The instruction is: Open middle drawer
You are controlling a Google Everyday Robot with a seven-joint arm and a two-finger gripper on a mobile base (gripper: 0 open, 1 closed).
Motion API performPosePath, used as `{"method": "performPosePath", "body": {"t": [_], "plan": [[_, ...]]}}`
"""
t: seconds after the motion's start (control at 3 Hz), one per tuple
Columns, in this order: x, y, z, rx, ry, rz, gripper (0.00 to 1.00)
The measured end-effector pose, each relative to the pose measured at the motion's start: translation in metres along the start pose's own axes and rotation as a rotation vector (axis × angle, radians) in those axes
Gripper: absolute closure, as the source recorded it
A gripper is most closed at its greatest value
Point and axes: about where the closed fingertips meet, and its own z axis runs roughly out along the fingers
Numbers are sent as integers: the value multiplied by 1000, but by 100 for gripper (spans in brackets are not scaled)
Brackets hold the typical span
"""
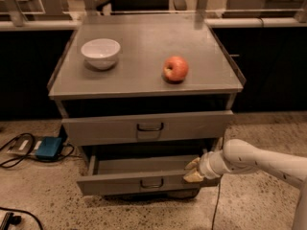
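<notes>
Gripper (194, 170) at the right end of the open middle drawer (120, 185)

The gripper sits against the right end of the middle drawer's front, at its top edge, with the white arm (259, 161) reaching in from the right. Whether it is wide, narrow or clamped on the drawer's edge, I cannot tell. The middle drawer stands out from the grey cabinet (144, 37), well forward of the top drawer (110, 127) above it, and its shallow grey tray shows behind the front. A small dark loop handle (152, 183) sits at the centre of that front, apart from the gripper. The top drawer is closed. On the cabinet top rest 1 white bowl (100, 52) at the left and 1 red apple (175, 69) right of centre, well apart. On the speckled floor to the left lie a blue box (49, 147) and dark cables (14, 152)
</notes>
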Motion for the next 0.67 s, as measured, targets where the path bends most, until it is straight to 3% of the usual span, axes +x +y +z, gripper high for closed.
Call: {"method": "performPosePath", "body": {"t": [0.33, 0.67], "plan": [[1, 3, -1, -1, 1, 1, 100], [1, 3, -1, -1, 1, 1, 73]]}}
